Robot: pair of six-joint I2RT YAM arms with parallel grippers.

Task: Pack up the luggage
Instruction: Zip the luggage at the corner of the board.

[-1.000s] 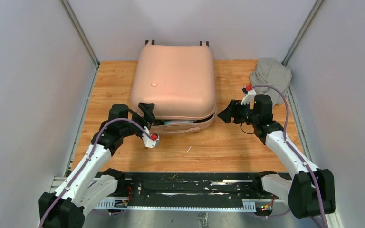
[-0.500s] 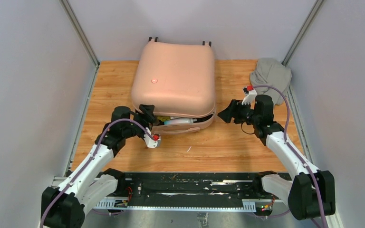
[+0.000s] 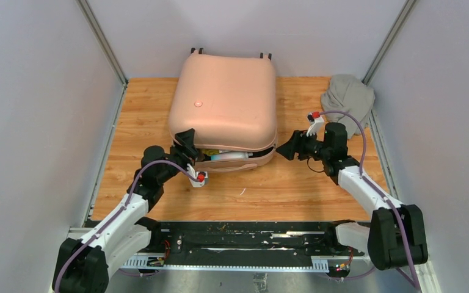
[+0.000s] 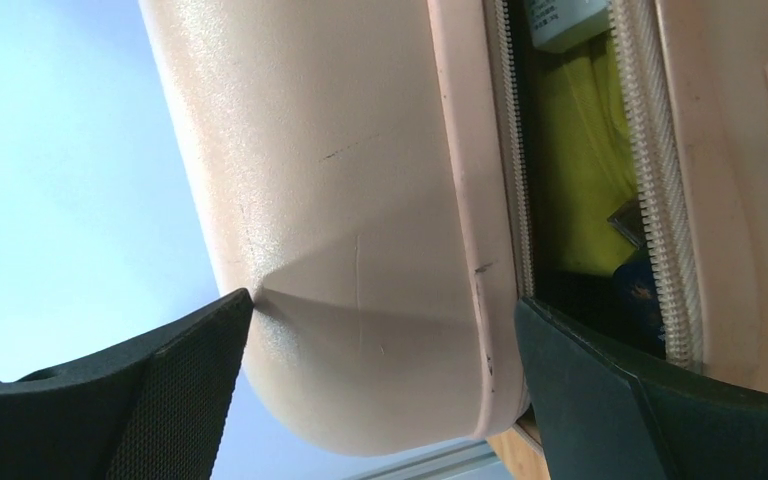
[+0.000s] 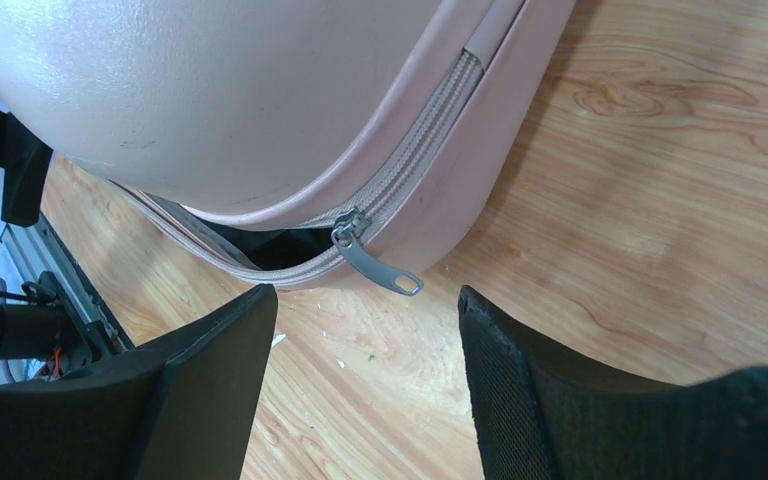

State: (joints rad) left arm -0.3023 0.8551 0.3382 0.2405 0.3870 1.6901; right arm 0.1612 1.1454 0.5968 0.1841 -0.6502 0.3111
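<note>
The pale pink luggage (image 3: 223, 101) lies flat at the back centre, its lid slightly raised along the front. My left gripper (image 3: 186, 145) is open at the front left corner and straddles the lid's corner (image 4: 360, 200). One fingertip (image 4: 230, 310) touches the outer shell and the other finger (image 4: 580, 350) sits in the gap under the rim. Yellow contents (image 4: 575, 150) show inside. My right gripper (image 3: 284, 148) is open and empty, low over the table by the front right corner. The grey zipper pull (image 5: 375, 262) hangs just ahead of its fingers (image 5: 500, 340).
A grey cloth bundle (image 3: 347, 94) lies at the back right against the wall. Grey walls with metal rails close in both sides of the wooden table (image 3: 281, 189). A black rail (image 3: 238, 235) runs along the near edge between the arm bases.
The left gripper has pushed further onto the front left corner and the lid has risen slightly. The right gripper has moved a little left, closer to the front right corner.
</note>
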